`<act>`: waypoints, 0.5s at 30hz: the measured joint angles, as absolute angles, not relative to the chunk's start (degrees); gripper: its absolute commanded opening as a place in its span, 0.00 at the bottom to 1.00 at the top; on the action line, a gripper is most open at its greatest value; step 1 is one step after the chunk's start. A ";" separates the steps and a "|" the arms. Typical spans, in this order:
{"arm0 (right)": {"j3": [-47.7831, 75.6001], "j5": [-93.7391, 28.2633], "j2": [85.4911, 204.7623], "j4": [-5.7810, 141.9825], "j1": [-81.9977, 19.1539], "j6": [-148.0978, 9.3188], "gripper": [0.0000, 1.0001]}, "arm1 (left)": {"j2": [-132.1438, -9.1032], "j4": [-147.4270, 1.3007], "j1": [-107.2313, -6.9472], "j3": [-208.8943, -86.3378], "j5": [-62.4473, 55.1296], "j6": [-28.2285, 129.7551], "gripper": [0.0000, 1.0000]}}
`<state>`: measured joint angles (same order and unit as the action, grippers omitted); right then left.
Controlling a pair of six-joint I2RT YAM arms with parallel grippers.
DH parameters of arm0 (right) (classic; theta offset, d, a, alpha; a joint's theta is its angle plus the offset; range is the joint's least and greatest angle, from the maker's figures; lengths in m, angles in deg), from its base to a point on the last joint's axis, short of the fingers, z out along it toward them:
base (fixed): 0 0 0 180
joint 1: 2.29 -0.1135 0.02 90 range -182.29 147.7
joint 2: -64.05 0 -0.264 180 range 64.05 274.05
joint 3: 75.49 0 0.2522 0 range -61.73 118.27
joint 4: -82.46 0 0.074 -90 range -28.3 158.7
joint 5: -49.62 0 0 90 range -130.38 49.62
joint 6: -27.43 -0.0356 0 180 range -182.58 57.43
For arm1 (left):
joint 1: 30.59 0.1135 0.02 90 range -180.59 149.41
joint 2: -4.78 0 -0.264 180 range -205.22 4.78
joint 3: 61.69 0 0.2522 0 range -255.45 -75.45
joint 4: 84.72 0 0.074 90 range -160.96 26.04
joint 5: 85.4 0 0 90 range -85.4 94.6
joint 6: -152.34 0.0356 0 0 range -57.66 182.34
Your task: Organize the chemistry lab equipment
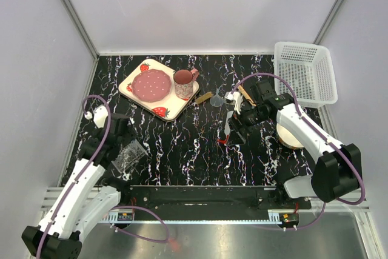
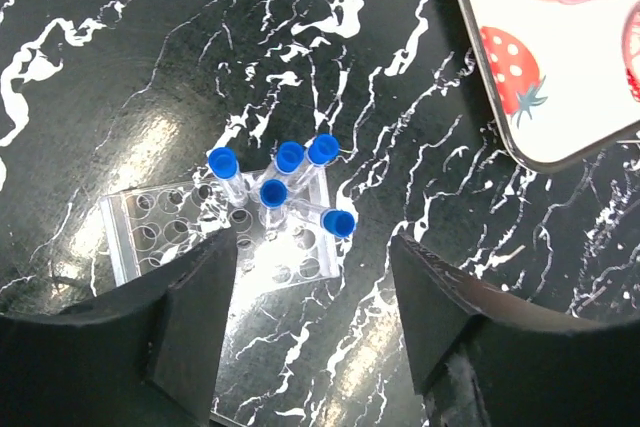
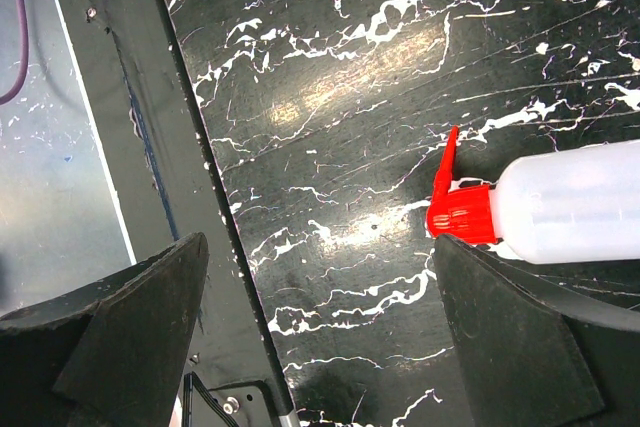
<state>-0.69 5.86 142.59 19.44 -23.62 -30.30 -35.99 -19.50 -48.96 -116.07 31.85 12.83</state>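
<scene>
The left hand point(image 2: 312, 245) hangs released above the clear tube rack point(image 2: 150, 232) near the counter's point(image 2: 120, 67) left edge, with the blue-capped tubes point(image 2: 273, 192) just beyond its fingertips. The right hand point(image 3: 320, 247) gapes empty, and the red-capped squeeze bottle point(image 3: 570, 202) lies just beside one finger.

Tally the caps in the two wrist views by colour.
Blue caps: 5
Red cap: 1
Total: 6
</scene>
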 measured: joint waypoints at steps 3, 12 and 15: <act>-0.69 6.12 142.59 19.42 -23.62 -30.15 1.00 | -35.38 -19.17 -48.96 -117.38 29.99 14.14 0.76; -1.21 9.18 142.63 19.22 -23.59 -28.47 1.00 | -34.99 -18.40 -48.96 -122.01 24.79 20.87 0.97; -1.48 10.36 142.79 19.07 -23.59 -27.81 1.00 | -34.94 -18.05 -48.96 -122.73 24.07 21.83 0.97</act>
<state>-1.48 10.36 142.79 19.07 -23.59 -27.81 -34.94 -18.05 -48.96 -122.73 24.07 21.83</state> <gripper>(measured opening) 0.994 0.966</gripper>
